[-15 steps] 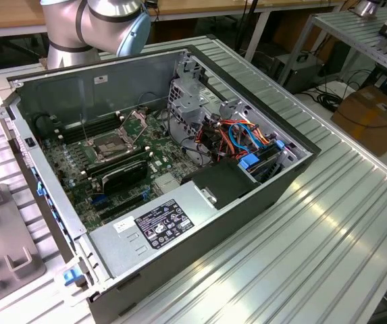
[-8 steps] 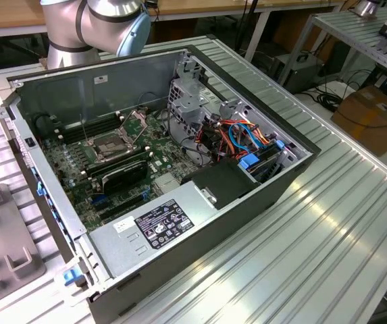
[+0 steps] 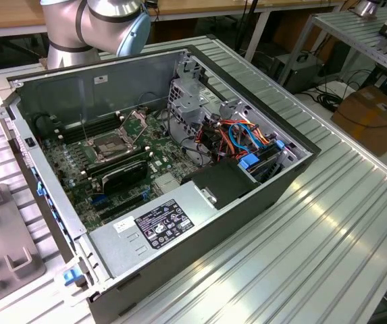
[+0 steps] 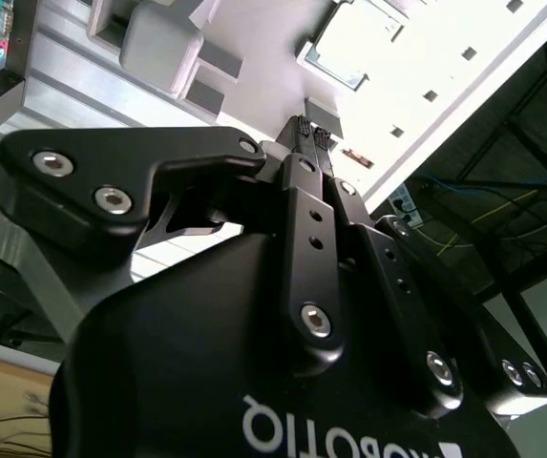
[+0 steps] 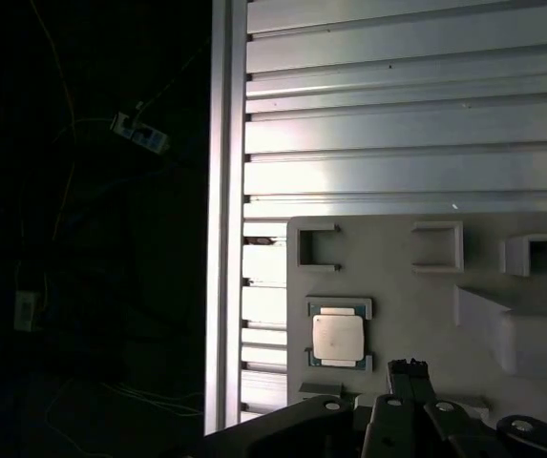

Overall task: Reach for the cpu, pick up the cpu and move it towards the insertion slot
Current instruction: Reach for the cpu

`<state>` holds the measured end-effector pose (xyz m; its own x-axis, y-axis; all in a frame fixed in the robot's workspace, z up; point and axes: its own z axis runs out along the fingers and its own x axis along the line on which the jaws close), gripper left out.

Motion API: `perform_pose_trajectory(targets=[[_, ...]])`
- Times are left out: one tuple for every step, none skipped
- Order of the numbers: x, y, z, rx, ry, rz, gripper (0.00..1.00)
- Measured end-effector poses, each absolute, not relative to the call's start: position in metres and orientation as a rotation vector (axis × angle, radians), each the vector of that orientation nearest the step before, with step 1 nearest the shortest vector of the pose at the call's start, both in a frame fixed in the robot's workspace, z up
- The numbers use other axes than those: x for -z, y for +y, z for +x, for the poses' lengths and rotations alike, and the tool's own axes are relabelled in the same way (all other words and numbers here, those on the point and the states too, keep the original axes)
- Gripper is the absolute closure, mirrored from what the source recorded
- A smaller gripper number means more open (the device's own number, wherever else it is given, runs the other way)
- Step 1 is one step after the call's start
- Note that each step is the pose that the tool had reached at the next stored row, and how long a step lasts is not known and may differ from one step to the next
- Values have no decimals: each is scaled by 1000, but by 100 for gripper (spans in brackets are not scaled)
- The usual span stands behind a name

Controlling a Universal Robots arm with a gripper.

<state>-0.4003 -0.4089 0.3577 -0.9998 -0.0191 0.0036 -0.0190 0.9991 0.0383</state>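
Ribbed aluminium tabletop (image 5: 397,124) carries a grey moulded fixture plate (image 5: 426,296); the small silver-tan square cpu (image 5: 338,337) sits nested in it, near our black gripper (image 5: 409,366), jaws together, empty. We judge: reach step; grasping needs jaws parted, centred over it.

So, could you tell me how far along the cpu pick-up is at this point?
Nothing looks finished yet. The cpu lies flat in its nest on the grey fixture plate, not gripped. In hand: the reach, with the gripper shut, empty, and beside the chip but apart from it. Left: the pick-up and the carry to the insertion slot, its dark centre showing inside the computer case.
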Motion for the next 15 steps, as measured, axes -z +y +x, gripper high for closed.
perform_pose_trajectory(targets=[[-358, -409, -400, 60, -3137, 30, 89], [-358, -409, -401, 60, -3137, 30, 89], [-358, -409, -401, 60, -3137, 30, 89], [-358, -409, -401, 60, -3137, 30, 89], [-358, -409, -401, 60, -3136, 30, 89], [-358, -409, -401, 60, -3136, 30, 89], [-358, -409, -401, 60, -3136, 30, 89], [-358, -409, -402, 60, -3135, 30, 89], [-358, -409, -402, 60, -3135, 30, 89], [-358, -409, -402, 60, -3135, 30, 89], [-358, -409, -402, 60, -3134, 30, 89], [-358, -409, -403, 60, -3134, 30, 89], [-358, -409, -403, 60, -3134, 30, 89], [-358, -409, -403, 60, -3134, 30, 89], [-358, -409, -403, 60, -3134, 30, 89]])
